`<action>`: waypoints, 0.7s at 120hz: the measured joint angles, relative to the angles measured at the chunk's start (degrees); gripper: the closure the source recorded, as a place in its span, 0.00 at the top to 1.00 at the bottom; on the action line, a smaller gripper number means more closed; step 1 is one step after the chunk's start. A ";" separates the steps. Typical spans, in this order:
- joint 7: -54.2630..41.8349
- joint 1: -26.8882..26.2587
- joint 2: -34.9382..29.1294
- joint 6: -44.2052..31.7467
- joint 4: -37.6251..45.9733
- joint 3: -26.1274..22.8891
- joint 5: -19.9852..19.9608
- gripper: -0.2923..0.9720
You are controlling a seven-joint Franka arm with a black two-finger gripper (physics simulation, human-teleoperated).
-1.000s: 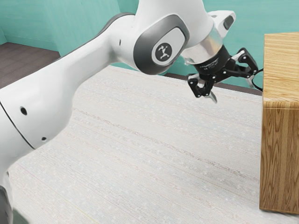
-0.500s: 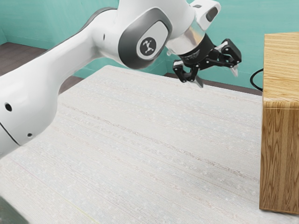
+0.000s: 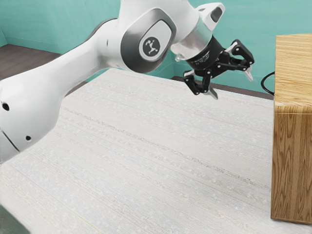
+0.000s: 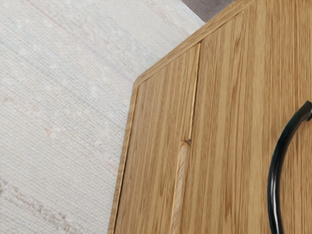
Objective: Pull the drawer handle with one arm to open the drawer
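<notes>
A wooden cabinet (image 3: 292,126) stands at the exterior view's right edge of the table. Its black curved drawer handle (image 3: 266,83) sticks out from the face turned toward the arm. My black gripper (image 3: 231,82) hangs in the air to the left of the handle, a short gap away, tilted, open, with nothing between its fingers. In the wrist view the cabinet front (image 4: 219,122) lies ahead of my hand, its drawer seams flush, with the handle (image 4: 279,165) as a dark arc at one side.
The pale woven tabletop (image 3: 146,146) stretches wide under and in front of the arm. A teal wall (image 3: 58,24) and dark floor lie behind the table. The cabinet rises well above the table surface.
My gripper has drawn back from right beside the handle toward the exterior view's left, then turned and dipped slightly. The cabinet and handle have not moved.
</notes>
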State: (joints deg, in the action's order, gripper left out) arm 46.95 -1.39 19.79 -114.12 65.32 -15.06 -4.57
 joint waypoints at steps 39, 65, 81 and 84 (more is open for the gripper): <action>2.77 0.47 2.20 -1.02 -2.16 0.11 -0.33 0.76; 3.88 0.53 3.31 -2.08 -2.97 -0.37 -0.35 0.76; 4.37 0.52 4.50 -3.67 -3.14 -0.78 -0.35 0.76; 4.45 0.49 4.61 -3.93 -3.14 -0.84 -0.35 0.76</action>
State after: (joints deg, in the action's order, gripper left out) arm 51.40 -0.90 24.39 -118.05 62.18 -15.90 -4.92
